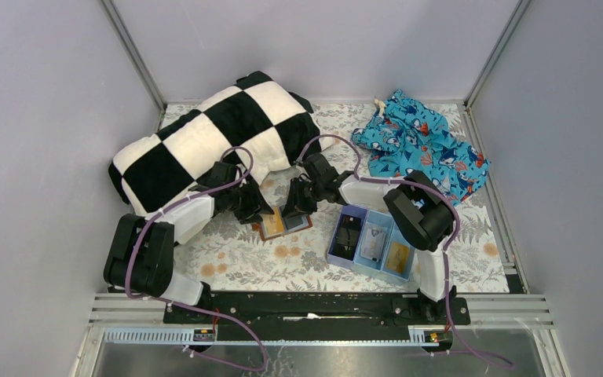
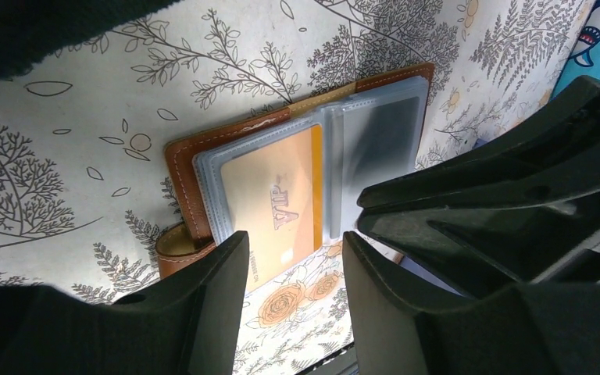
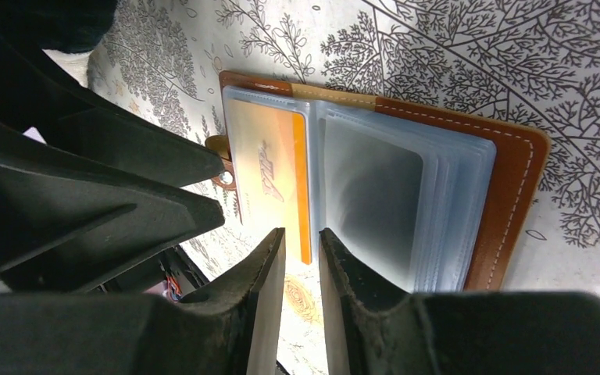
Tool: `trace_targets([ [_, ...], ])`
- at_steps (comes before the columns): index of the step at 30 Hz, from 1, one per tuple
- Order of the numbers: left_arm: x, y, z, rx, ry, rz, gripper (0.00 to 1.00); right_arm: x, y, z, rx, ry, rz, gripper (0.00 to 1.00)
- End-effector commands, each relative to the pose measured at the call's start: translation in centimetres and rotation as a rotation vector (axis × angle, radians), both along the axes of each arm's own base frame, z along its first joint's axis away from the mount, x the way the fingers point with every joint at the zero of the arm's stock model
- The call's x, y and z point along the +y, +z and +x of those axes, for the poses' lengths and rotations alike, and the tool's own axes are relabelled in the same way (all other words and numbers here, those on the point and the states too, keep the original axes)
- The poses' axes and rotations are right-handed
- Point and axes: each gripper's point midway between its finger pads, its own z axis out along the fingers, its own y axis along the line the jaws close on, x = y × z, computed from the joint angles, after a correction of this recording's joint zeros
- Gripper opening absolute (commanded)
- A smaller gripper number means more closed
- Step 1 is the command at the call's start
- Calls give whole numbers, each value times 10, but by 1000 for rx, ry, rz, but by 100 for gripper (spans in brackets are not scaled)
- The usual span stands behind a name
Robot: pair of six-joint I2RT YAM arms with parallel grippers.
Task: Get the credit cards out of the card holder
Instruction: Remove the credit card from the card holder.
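A leaf-printed tablecloth [image 1: 235, 259] is covering the table between plain grey walls, with a black-and-white checked pillow [image 1: 220, 137] lying at the upper left and a blue patterned fabric [image 1: 424, 145] bunched at the upper right. The brown leather card holder [image 2: 181, 183] is lying open and flat at the centre of the cloth, its clear sleeves facing up. An orange-gold VIP card [image 2: 273, 211] is sitting in the left sleeve. The left gripper [image 2: 294, 238] is hovering at the left side of the card with its fingers spread. The right gripper [image 3: 302, 234] is poised at the card's orange stripe with only a narrow gap between its fingers; whether they are pinching anything cannot be told. Right of centre, a light blue three-compartment tray [image 1: 332, 253] is holding a black item [image 1: 350, 234], a pale card [image 1: 374, 242] and a second orange-gold card [image 1: 399, 255], one per compartment
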Motion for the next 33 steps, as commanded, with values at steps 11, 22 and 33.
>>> trace_targets([
  [11, 2, -21, 1, 28, -6, 25, 51, 13, -5, 3, 7, 8, 31, 29],
  [22, -5, -27, 0, 36, -18, -13, 51, 16, -17, 7, 30, -5, 15, 28],
  [33, -13, -35, -3, 49, -39, -21, 50, 8, -25, 0, 50, -41, 12, 19],
])
